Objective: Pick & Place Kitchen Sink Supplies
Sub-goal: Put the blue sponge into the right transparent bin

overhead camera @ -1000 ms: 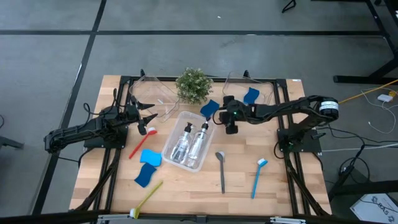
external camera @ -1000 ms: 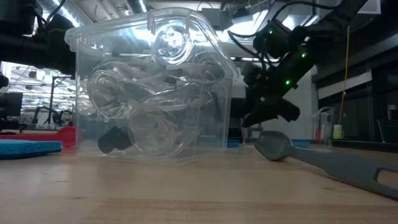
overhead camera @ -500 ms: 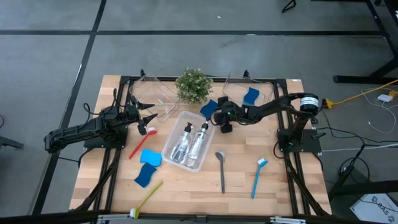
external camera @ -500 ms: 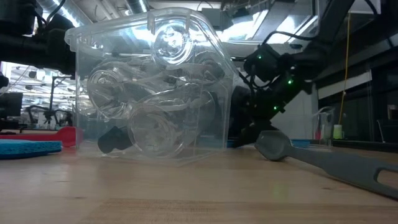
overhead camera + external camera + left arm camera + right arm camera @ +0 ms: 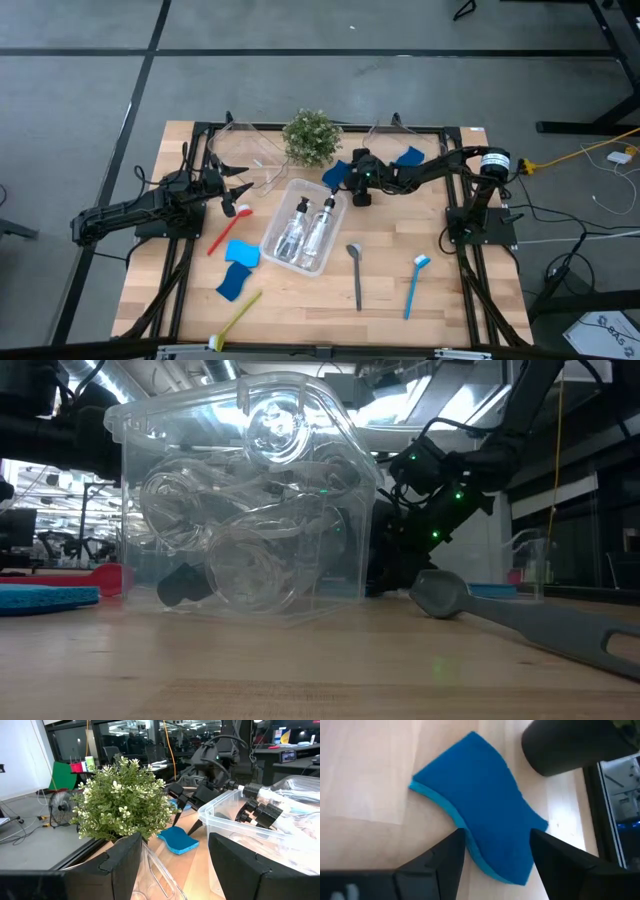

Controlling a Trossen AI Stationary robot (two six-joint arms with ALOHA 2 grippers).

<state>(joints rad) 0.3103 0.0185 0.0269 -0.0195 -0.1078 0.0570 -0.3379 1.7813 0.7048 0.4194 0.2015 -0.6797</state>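
From the high view I count two pump bottles (image 5: pixel 305 228) binned mid-frame; brushes and most sponges lie loose on the surface (image 5: pixel 440 300), so I judge most work remains. My right wrist view shows the right claw (image 5: pixel 497 851) released, straddling a blue sponge (image 5: pixel 485 832); the left claw (image 5: pixel 172 852) waits released.
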